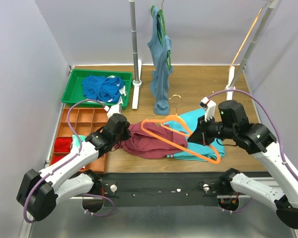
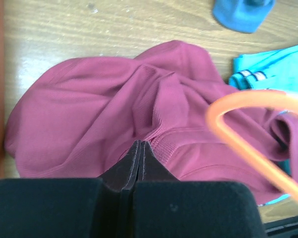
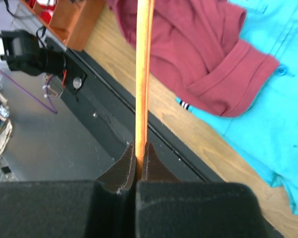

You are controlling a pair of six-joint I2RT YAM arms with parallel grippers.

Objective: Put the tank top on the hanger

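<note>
The maroon tank top (image 1: 149,141) lies crumpled on the wooden table, left of centre. My left gripper (image 1: 123,130) is at its left edge. In the left wrist view the jaws (image 2: 140,143) are shut, with the ribbed hem of the tank top (image 2: 89,109) puckering into the tips. The orange hanger (image 1: 174,117) is held up partly over the tank top, its bar (image 2: 253,97) crossing the fabric on the right. My right gripper (image 1: 194,139) is shut on the hanger's right shoulder, which runs straight out between the fingertips (image 3: 140,146) past the tank top (image 3: 188,44).
A turquoise garment (image 1: 198,121) lies under the hanger. A green tray (image 1: 74,84) holding blue cloth and an orange compartment tray (image 1: 84,119) stand at the left. A grey-blue top on a green hanger (image 1: 160,74) hangs from the rack behind. A rack pole (image 1: 134,49) stands at the back.
</note>
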